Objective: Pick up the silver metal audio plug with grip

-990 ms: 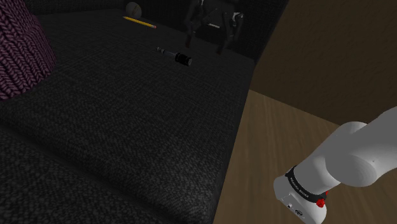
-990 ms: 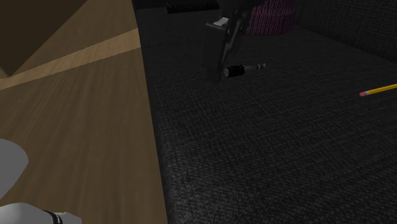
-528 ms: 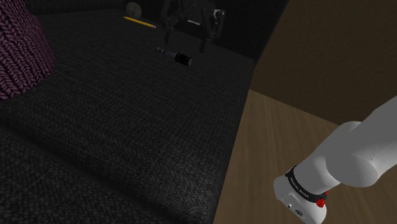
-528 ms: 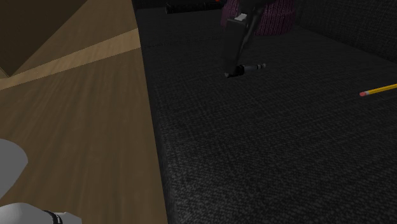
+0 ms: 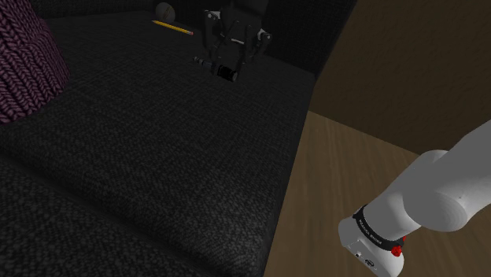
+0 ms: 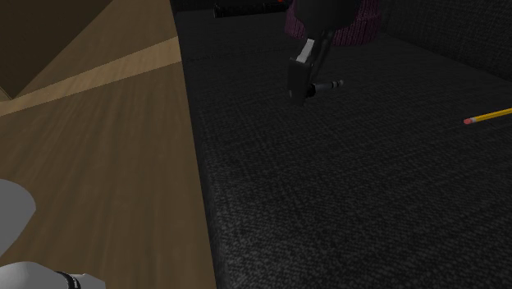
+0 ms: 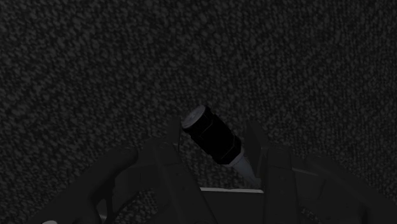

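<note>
The audio plug (image 7: 213, 135) has a black ribbed grip, a silver end cap and a thin silver tip. It lies on the dark woven cushion (image 5: 157, 142), far back from the stand. My black gripper (image 5: 226, 68) has come down over the grip, with one finger on each side, and is shut on it. In the second exterior view the gripper (image 6: 299, 89) hides the grip, and the plug's silver tip (image 6: 331, 84) pokes out toward that view's right. In the wrist view the fingers (image 7: 173, 145) press against the plug's sides, which still rests on the fabric.
A yellow pencil (image 5: 173, 27) and a small grey ball (image 5: 164, 11) lie behind the plug. A purple knitted object (image 5: 23, 63) stands at the shoulder view's left. The cushion's edge drops to a wooden floor (image 5: 354, 165) beside the stand.
The gripper moved toward the shoulder view's left, came down over the plug's grip, and its wide-open fingers closed on it.
</note>
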